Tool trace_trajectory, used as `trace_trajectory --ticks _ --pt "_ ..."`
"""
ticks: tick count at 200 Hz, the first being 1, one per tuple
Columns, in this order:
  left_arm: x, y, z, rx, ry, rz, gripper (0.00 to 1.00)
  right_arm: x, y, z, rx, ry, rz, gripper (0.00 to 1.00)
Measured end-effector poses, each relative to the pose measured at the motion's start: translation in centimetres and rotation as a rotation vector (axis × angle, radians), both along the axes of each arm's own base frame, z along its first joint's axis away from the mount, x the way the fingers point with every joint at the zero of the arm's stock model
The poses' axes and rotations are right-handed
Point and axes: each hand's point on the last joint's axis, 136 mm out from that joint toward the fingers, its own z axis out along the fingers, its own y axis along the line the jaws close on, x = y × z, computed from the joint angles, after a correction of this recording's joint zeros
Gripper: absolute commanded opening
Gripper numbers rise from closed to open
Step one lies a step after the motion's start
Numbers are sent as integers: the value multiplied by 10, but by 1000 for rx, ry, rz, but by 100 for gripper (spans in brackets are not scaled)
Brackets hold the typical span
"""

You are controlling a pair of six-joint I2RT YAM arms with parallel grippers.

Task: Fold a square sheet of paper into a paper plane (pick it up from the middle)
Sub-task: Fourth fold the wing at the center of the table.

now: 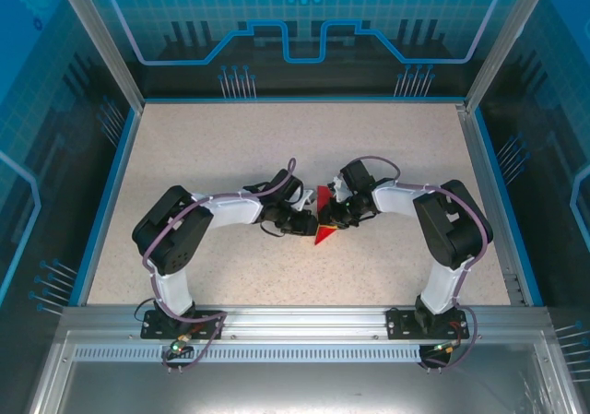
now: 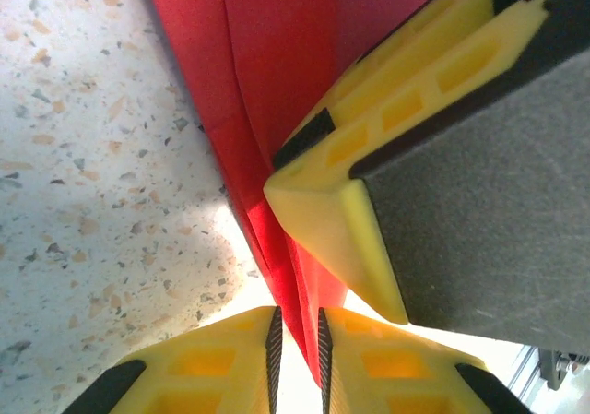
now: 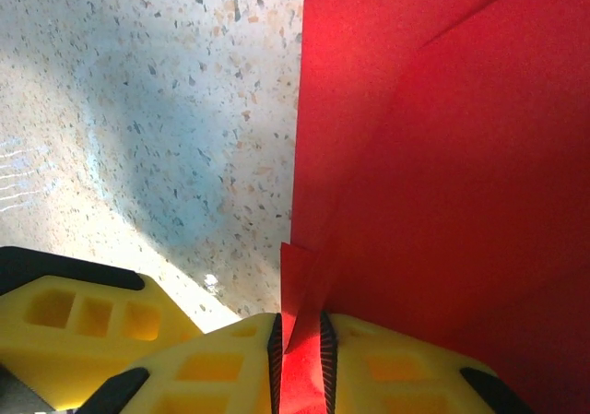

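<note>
The creased bright red paper sheet (image 1: 323, 235) sits centrally on the speckled bench (image 1: 230, 137), lying inside the part-open left jaws and the part-open right jaws. Probable step: pressing a centre fold. The next move calls for closing the left jaws without dragging it.

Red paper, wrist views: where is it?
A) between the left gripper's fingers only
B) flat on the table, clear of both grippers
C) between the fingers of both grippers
C: the red paper runs between the fingers of the left gripper and of the right gripper.
</note>
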Motion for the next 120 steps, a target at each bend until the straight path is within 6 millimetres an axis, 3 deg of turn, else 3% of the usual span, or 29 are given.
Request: trace_trajectory --ticks 67,120 --pt "-5 -1 -7 -46 22 37 26 0 4 2 28 5 -4 21" --pt "-3 -4 -6 -70 22 56 22 -2 3 0 30 13 -8 20"
